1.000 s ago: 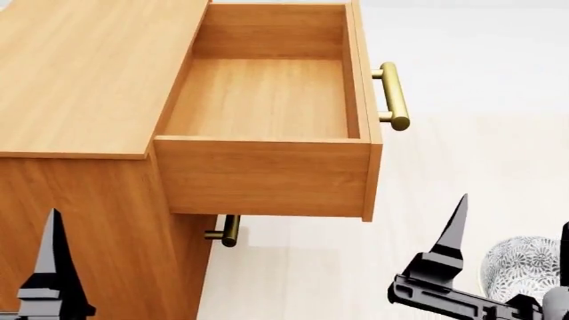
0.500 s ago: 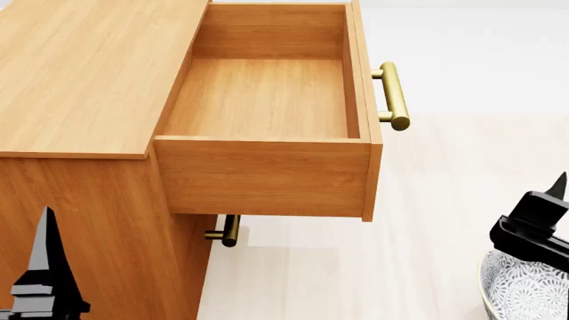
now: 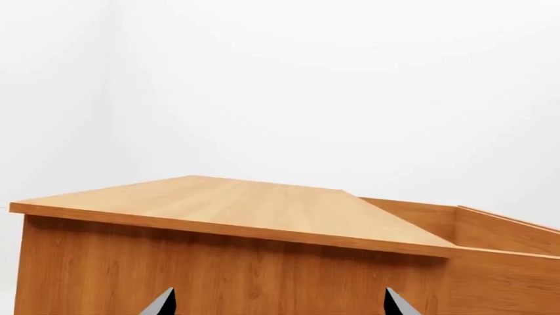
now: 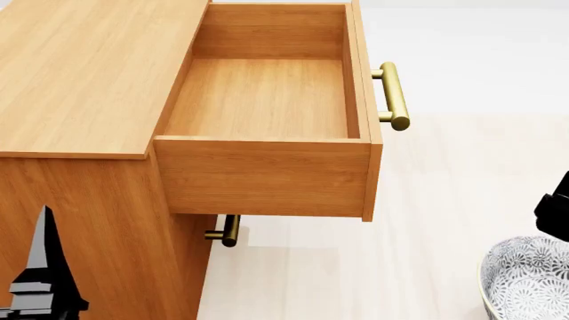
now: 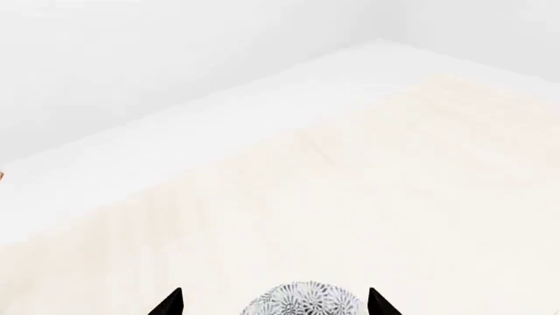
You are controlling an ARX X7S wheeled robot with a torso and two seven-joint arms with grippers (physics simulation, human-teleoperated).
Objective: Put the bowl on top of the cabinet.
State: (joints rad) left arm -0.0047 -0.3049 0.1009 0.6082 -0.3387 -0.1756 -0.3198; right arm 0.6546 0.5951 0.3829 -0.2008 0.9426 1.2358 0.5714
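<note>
The bowl, white with a dark floral pattern and a pale rim, sits on the pale floor at the head view's lower right, cut off by the frame. The wooden cabinet fills the left, its flat top bare and its top drawer pulled out and empty. My right gripper is open, and the bowl shows between its two dark fingertips, touching neither. In the head view only a dark part of that arm shows above the bowl. My left gripper is open and empty, facing the cabinet's side below the top.
The open drawer's brass bar handle sticks out toward the right. A second brass handle shows under the drawer. One finger of the left gripper rises in front of the cabinet's side. White walls stand behind the floor.
My right arm has swung right and away from the cabinet to the view's edge, uncovering more of the bowl. The left gripper has barely moved.
</note>
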